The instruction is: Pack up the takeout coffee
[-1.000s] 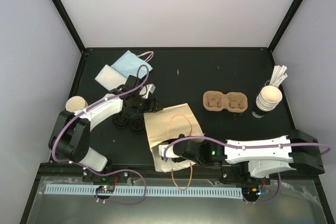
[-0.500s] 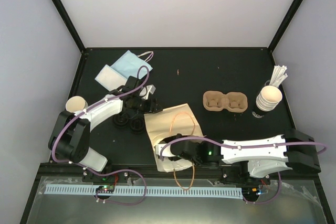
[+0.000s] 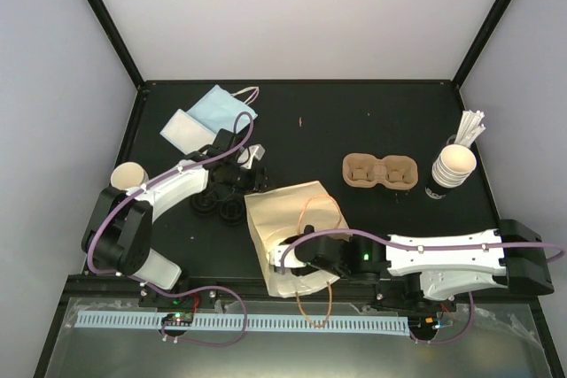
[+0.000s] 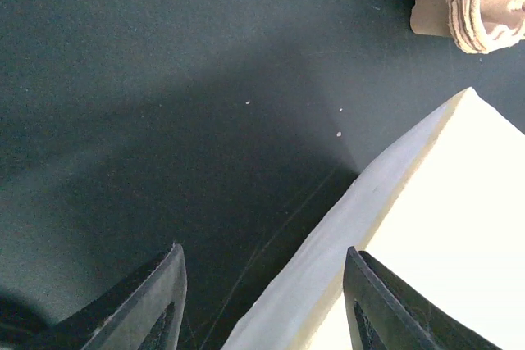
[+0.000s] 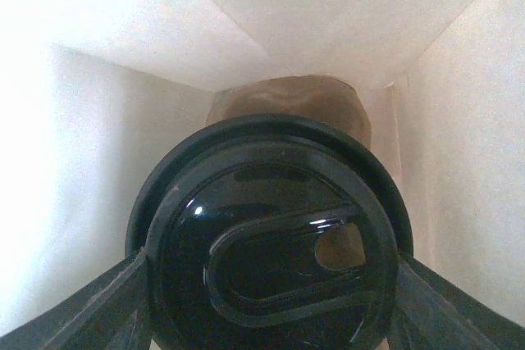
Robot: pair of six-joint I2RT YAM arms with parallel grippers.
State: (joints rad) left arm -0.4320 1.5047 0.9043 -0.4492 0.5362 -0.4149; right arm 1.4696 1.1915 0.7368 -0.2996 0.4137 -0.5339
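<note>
The right fingers (image 5: 111, 313) clamp the takeout coffee (image 5: 271, 243), which sits dead ahead between them with its black top facing back. Its long axis runs straight on into the paper bag (image 5: 98, 71). The left fingers (image 4: 156, 301) stand wide apart and empty, straddling the bag's edge.

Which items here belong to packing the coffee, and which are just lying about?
In use: lidded cup, bag, right gripper, left gripper.
Lying about: carrier, cup stack, lone cup, black lids, blue pouch.
</note>
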